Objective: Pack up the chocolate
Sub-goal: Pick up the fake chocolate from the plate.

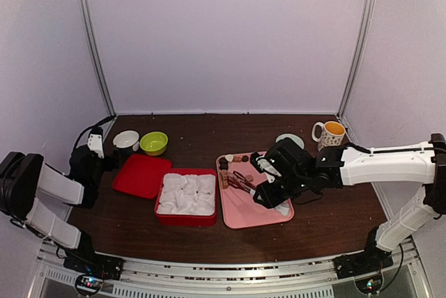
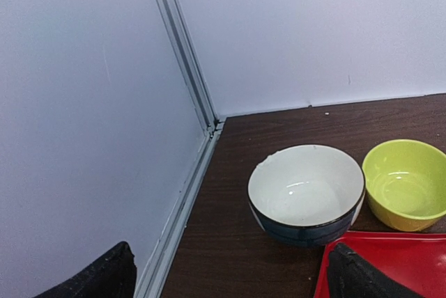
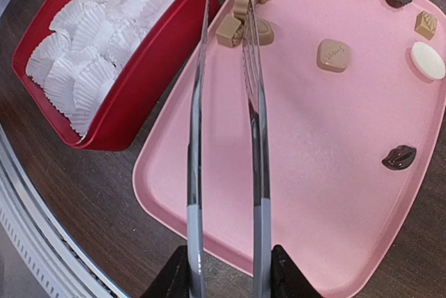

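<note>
red box w/ white paper cups sits left of r gripper jaws; pink tray lies under them. l gripper jaws wide apart, nothing between; white bowl + green bowl ahead. r jaws clamped on tongs, tong tips slightly apart. chocolate scattered on tray beyond tips.

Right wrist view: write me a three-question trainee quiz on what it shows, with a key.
1. True or false: the paper cups in the red box hold chocolates.
2. Which pincer holds the tongs? A left, B right.
3. Fill in: the chocolates lie on the ___ tray.
Key: 1 false, the cups are empty; 2 B, the right pincer; 3 pink.
</note>
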Robot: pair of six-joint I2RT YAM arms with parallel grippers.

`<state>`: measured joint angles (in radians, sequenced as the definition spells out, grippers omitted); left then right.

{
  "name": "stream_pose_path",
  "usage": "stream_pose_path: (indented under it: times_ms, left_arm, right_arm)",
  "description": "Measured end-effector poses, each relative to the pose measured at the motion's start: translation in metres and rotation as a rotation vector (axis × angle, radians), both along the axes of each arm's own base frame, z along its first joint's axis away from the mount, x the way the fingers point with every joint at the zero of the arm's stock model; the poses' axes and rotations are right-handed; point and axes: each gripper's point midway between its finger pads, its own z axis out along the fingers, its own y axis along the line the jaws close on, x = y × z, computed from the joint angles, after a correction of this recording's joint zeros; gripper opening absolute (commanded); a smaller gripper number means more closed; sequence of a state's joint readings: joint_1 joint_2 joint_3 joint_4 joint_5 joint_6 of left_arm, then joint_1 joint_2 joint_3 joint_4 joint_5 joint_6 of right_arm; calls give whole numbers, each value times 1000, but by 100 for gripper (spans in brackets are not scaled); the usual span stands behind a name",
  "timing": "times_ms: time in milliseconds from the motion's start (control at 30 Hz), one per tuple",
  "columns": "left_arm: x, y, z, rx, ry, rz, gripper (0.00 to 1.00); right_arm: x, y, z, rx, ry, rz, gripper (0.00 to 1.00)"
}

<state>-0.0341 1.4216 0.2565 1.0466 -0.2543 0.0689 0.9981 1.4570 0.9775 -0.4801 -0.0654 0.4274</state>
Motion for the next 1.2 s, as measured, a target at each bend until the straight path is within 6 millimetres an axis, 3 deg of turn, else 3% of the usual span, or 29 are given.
stream_pose_path:
  times_ms: [200, 433, 867, 1200]
  left_arm:
    - [0, 0, 0, 0, 0, 0, 98]
    - [0, 0, 0, 0, 0, 0, 98]
    - [0, 0, 0, 0, 0, 0, 98]
    - [0, 0, 0, 0, 0, 0, 98]
  right_arm:
    - [-5, 3, -18, -52, 43, -4, 37]
    - [3, 18, -13, -42, 36, -27, 38]
    - [10, 17, -21, -82, 34, -70, 38]
    - [14, 32, -23, -88, 36, -58, 37]
